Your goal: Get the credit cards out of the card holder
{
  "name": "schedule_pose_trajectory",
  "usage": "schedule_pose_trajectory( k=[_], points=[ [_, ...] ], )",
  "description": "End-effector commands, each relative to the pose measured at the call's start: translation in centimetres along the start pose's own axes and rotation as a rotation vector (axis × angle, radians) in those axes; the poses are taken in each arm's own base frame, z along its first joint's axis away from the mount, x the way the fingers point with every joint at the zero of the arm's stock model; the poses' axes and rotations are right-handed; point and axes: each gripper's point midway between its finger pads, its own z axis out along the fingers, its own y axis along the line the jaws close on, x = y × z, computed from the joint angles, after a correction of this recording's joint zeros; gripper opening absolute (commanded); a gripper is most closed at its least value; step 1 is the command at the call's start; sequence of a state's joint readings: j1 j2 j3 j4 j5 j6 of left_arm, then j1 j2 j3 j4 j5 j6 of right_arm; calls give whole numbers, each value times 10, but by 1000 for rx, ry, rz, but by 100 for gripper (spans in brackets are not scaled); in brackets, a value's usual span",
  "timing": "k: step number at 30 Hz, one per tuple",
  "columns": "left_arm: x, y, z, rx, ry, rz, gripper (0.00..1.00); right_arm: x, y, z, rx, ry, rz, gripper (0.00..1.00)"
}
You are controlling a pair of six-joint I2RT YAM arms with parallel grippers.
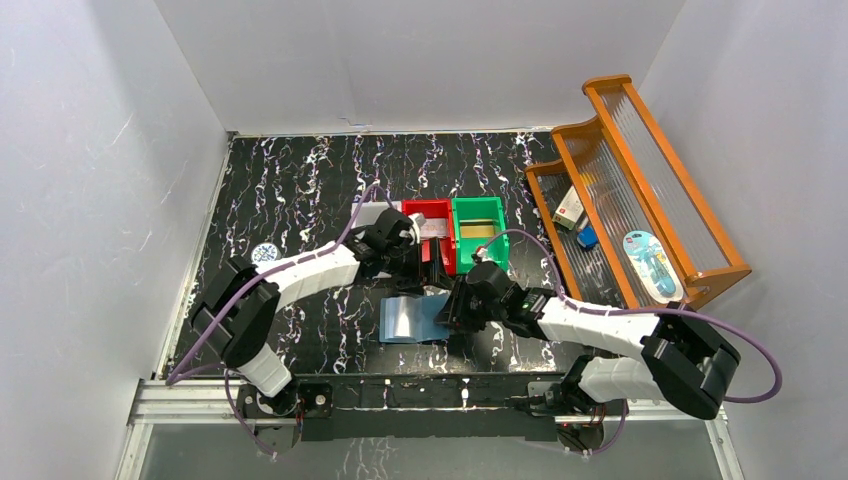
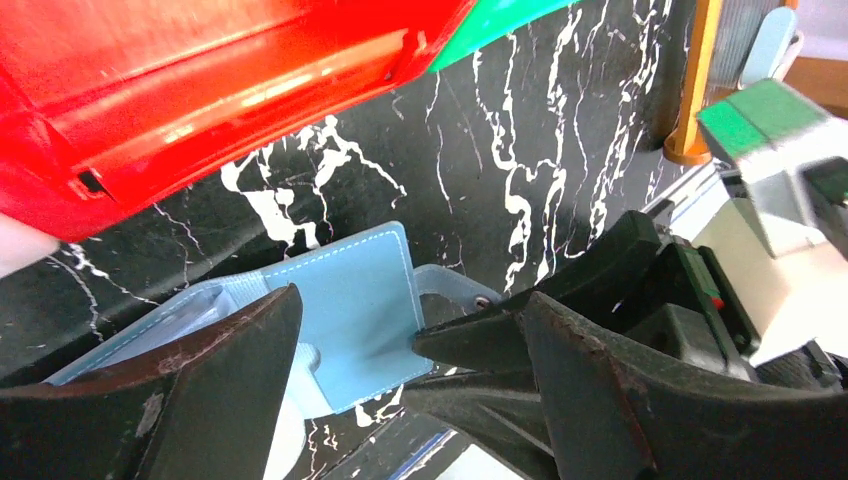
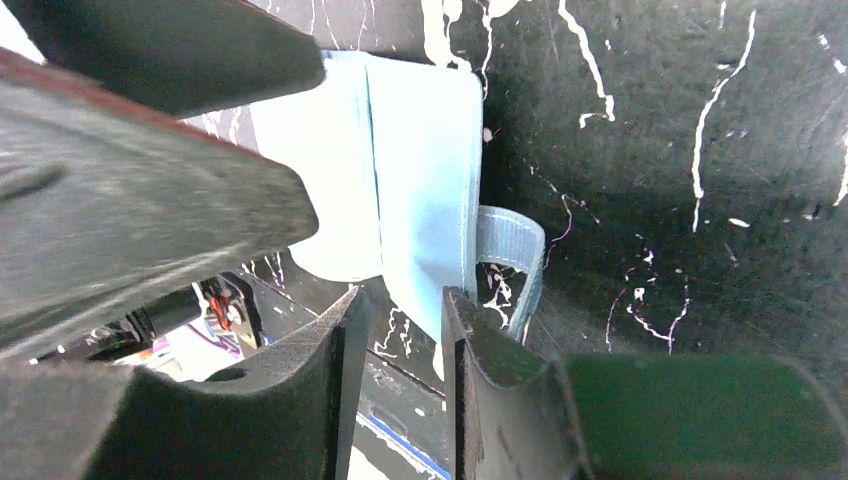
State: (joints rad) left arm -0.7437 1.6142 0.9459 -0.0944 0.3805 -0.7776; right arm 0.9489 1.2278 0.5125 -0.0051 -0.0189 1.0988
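The soft, pale-blue bifold card holder (image 1: 412, 320) is laid open at lower centre of the black marbled surface (image 1: 300, 180), under the wide-spread left gripper (image 2: 405, 310), its tabbed edge straddled by the right gripper (image 3: 403, 305), grip undeterminable; slick cards are likely best pinched edgewise.

- The red bin (image 1: 410, 208) and the green bin (image 1: 478, 203) are blocking the way just behind the card holder (image 1: 405, 320), with the left claw (image 2: 410, 300) working close to the red bin's front wall.
- Both claws are crowding the card holder's right edge. The right claw (image 3: 402, 300), jaws slightly apart astride that edge, is sitting beside the left claw's wide-spread fingers (image 2: 220, 380).
- The wooden rack (image 1: 640, 115) is walling off the right side.
- Bare desk (image 1: 300, 190) is lying open to the left and behind the bins.
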Motion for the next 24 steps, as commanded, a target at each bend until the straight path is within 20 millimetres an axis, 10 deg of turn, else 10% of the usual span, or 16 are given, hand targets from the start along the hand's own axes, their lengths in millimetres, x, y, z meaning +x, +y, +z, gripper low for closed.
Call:
schedule_pose_trajectory(
  k=[1, 14, 24],
  points=[
    [-27, -22, -33, -30, -111, 71, 82, -11, 6, -1, -45, -16, 54, 42],
    [-20, 14, -79, -193, -248, 71, 88, -6, -4, 7, 6, 44, 76, 43],
    [25, 37, -67, -176, -108, 34, 88, -4, -8, 11, 28, 58, 81, 43]
  ],
)
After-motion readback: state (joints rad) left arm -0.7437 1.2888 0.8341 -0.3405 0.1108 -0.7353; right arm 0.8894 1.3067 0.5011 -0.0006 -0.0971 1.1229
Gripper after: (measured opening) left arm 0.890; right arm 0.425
